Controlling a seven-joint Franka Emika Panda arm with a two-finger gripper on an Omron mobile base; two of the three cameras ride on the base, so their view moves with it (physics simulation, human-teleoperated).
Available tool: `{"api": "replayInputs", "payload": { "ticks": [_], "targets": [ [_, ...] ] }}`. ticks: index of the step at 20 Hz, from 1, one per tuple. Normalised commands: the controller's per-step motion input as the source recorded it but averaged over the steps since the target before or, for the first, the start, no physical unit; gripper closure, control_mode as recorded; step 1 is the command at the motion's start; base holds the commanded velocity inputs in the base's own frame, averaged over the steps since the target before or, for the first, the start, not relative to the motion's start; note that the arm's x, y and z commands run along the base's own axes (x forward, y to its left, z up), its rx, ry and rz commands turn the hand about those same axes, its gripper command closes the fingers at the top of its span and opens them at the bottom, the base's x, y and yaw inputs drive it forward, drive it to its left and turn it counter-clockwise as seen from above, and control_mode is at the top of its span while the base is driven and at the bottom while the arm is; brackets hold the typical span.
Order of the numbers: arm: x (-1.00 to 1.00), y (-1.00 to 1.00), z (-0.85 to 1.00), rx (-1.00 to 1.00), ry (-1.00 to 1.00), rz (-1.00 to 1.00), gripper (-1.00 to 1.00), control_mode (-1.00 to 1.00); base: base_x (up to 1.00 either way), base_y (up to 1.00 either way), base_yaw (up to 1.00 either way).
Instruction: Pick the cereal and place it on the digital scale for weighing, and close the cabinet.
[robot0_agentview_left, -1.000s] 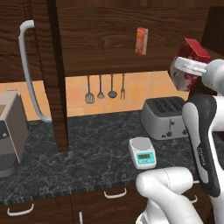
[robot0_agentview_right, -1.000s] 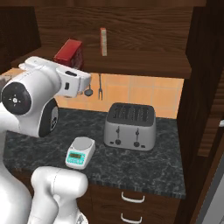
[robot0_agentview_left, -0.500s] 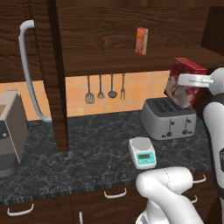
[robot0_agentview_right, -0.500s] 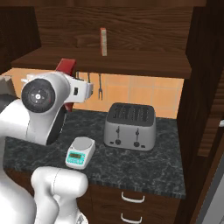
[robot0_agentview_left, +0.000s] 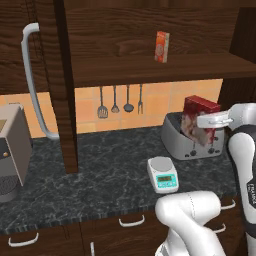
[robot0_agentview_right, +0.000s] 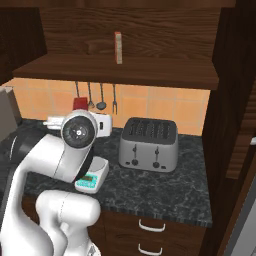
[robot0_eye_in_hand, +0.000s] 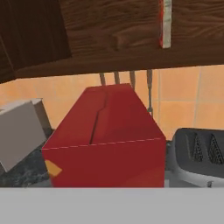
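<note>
Left base view, cereal (robot0_agentview_left: 198, 120) upright, long axis vertical, apparently clamped in tool (robot0_agentview_left: 206, 121), above toaster (robot0_agentview_left: 186, 141).

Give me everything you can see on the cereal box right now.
The cereal is a small red cardboard box with a whitish-pink picture on its front and a seam across its top flaps. It is off the counter, upright with a slight tilt, held in the shut pincer in front of the grey toaster, to the right of and above the digital scale. The hand view shows its red top close up.
</note>
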Motion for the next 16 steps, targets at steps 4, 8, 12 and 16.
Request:
{"api": "replayInputs", "payload": {
  "ticks": [4,8,12,16],
  "targets": [
    [0.31,0.0,-0.81,-0.03,0.08,0.06,1.0,-1.0,0.0,0.0,0.0],
    [0.23,0.08,-0.71,-0.06,0.09,0.08,1.0,-1.0,0.0,0.0,0.0],
    [0.15,0.01,-0.66,0.0,0.02,0.15,1.0,-1.0,0.0,0.0,0.0],
    [0.25,0.08,-0.53,0.0,-0.05,0.21,1.0,-1.0,0.0,0.0,0.0]
  ]
}}
